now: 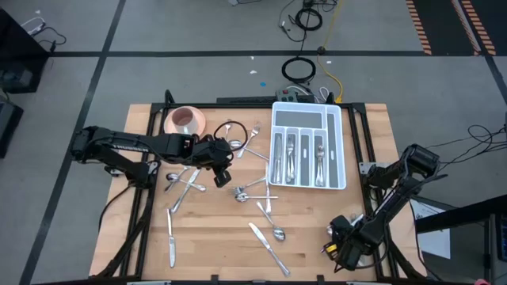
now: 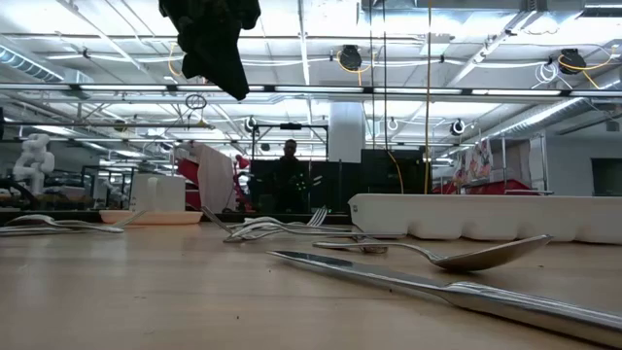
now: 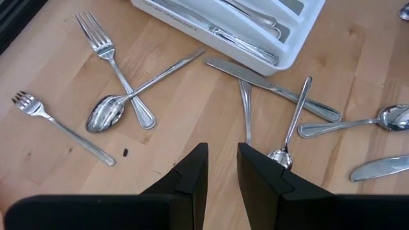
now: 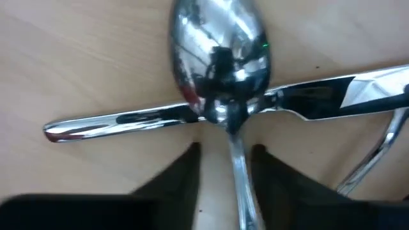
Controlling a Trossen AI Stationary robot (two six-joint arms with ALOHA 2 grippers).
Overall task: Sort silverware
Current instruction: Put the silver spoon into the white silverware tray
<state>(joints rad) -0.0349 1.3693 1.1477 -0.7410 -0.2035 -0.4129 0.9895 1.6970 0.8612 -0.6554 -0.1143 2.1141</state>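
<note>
Silverware lies loose on the wooden table (image 1: pixel 214 253): forks and spoons (image 1: pixel 188 179), a knife (image 1: pixel 268 247), a spoon (image 1: pixel 278 233). More pieces lie in the white tray (image 1: pixel 307 107). My left gripper (image 3: pixel 222 148) hangs over the table's middle (image 1: pixel 221 176), narrowly open and empty. My right gripper (image 1: pixel 339 247) is low at the near right, pointing down, and there it hides what lies under it. In its wrist view my right gripper (image 4: pixel 225 150) is open, with a finger on either side of a spoon's handle (image 4: pixel 239 185). That spoon (image 4: pixel 220 54) lies across a knife (image 4: pixel 128 121). My right gripper comes from above with its fingers (image 4: pixel 185 172) across the spoon's handle, just behind the bowl. A gap shows on one side. I cannot tell whether the other finger (image 4: pixel 268 169) touches the handle. The spoon rests on the knife and the table.
A pink mug on a pink plate stands at the far left. Below my left gripper lie two forks (image 3: pixel 105 48), a spoon (image 3: pixel 108 115) and a knife (image 3: pixel 275 83) beside the tray (image 3: pixel 255 38). Bare wood shows at the near left. A person stands far behind the table (image 2: pixel 289 175).
</note>
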